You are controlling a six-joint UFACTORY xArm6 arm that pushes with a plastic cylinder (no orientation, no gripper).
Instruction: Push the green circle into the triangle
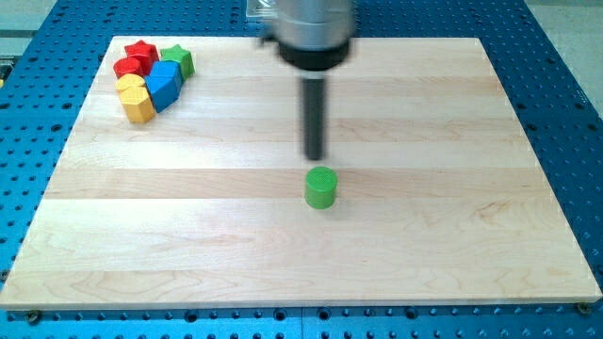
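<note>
Jaws? None here, only my tip (314, 156), poised just above the green circle (320, 186), mid-frame; triangle unclear in the upper-left cluster.

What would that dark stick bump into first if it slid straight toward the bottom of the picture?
Most likely the green circle. My tip sits just above it in the view, apart from it by a small gap and a little to the view's left, so it might strike slightly off-centre; depth is hard to judge.
</note>
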